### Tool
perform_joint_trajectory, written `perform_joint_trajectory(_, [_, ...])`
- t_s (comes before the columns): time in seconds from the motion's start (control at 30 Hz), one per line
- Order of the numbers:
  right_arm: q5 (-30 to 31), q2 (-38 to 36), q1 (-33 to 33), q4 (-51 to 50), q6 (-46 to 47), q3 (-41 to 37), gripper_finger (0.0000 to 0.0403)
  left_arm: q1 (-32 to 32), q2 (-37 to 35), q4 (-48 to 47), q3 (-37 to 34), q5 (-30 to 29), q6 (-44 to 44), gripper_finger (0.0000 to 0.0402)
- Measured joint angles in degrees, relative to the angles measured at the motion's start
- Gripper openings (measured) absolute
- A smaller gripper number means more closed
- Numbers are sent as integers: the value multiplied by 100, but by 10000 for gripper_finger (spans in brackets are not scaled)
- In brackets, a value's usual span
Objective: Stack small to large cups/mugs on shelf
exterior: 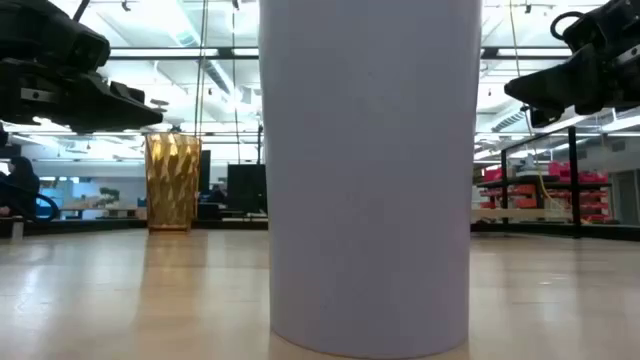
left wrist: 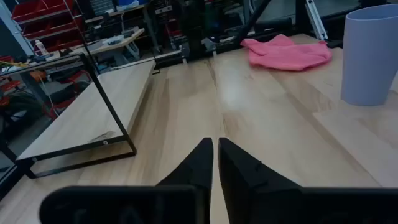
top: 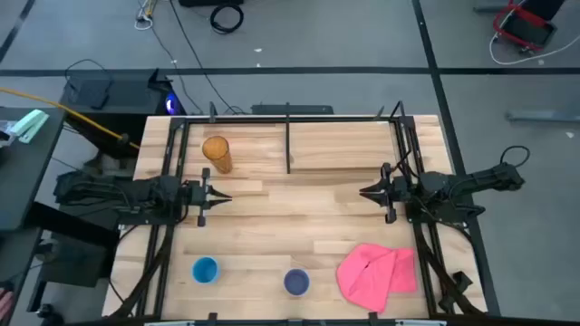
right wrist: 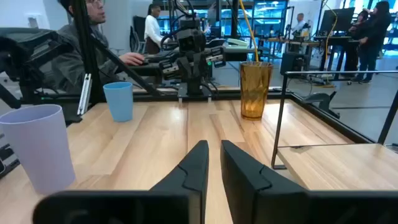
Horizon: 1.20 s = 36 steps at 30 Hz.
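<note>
Bright, even overhead light with soft shadows; the lavender cup point(exterior: 368, 170) looms blurred in the low view.

Translucent ribbed amber tumbler point(right wrist: 255, 89), matt lavender cup point(left wrist: 370, 55), soft pink cloth point(left wrist: 286, 52), pale wooden shelf board point(left wrist: 87, 116).

— What colours are the cups?
— Bright blue short cup point(top: 205, 269), lavender-blue cup point(top: 296, 282), translucent amber tumbler point(top: 217, 153) with a ribbed, faceted pattern.
— And the rest?
— Pink cloth point(top: 378, 274); pale wooden shelf point(top: 344, 145) with black rods; light striped butcher-block bench point(top: 299, 217).
</note>
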Motion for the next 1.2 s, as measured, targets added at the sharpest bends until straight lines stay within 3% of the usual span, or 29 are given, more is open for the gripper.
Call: perform_joint_trajectory(1.2, [1,0,0,0,0,0,50,2,2,-1,0,0,-1,34])
